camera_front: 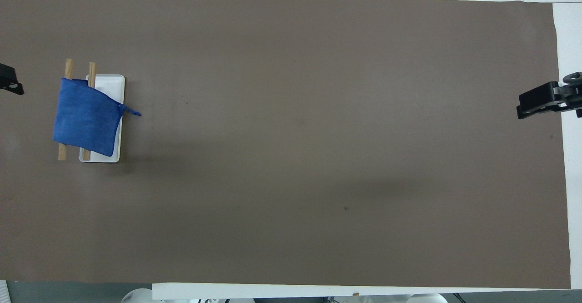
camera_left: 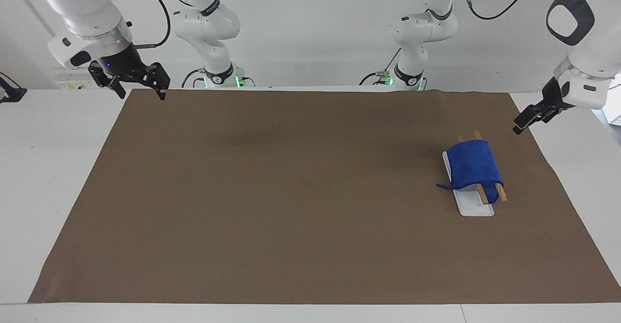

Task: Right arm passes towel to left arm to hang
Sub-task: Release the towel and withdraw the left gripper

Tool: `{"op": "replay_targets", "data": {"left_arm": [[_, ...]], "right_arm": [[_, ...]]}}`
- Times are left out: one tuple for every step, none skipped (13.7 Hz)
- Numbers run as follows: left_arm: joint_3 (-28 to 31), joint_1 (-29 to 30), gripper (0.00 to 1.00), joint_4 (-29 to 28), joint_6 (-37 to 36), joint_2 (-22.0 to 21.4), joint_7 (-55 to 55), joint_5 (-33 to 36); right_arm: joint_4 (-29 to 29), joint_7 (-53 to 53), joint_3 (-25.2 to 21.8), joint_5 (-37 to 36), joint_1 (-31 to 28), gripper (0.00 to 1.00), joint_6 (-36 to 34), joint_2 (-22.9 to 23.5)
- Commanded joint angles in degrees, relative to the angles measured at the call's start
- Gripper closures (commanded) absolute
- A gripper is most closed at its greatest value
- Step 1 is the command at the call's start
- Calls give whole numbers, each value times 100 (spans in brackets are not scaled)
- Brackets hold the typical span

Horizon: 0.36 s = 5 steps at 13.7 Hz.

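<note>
- Facing view: the towel is bright blue and fuzzy-looking, draped over the two wooden rails of the rack, arching up over them like a little saddle.
- It covers the end of the rack nearer the robots. The rack's white base and the rail tips poke out from under the towel's edge at the other end.
- From the overhead view the towel sits a bit skewed on the rack, one corner drooping down over the base, so it reads more like a lopsided quadrilateral than a neat rectangle.
- The small corner loop sticks out past the rack, lying over the brown mat on the side toward the right arm's end.
- Nothing is touching the towel.
- The left gripper hangs in the air well apart from the rack, over the mat's edge at the left arm's end of the table. It's got nothing in it. Its fingers are spread wide apart.
- Right gripper is way off from the rack, up over the mat corner at the right arm's end. Fingers clearly spread apart, empty, little blue light glowing on the wrist.
</note>
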Motion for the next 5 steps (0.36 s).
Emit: {"op": "replay_targets", "data": {"left_arm": [[47, -359, 0, 225, -213, 199, 211, -11], [56, -413, 0, 242, -205, 199, 211, -2], [47, -422, 0, 338, -222, 216, 237, 77], [47, -422, 0, 409, -266, 216, 246, 95], [47, -413, 0, 418, -266, 216, 255, 95]], "right_arm": [[-140, -280, -48, 125, -194, 0, -138, -143], [-131, -289, -48, 116, -203, 0, -112, -143], [-140, -289, -48, 125, -203, 0, -121, -143], [-149, -281, -48, 116, -203, 0, -129, -143], [-149, -254, -48, 116, -203, 0, -129, -143]]}}
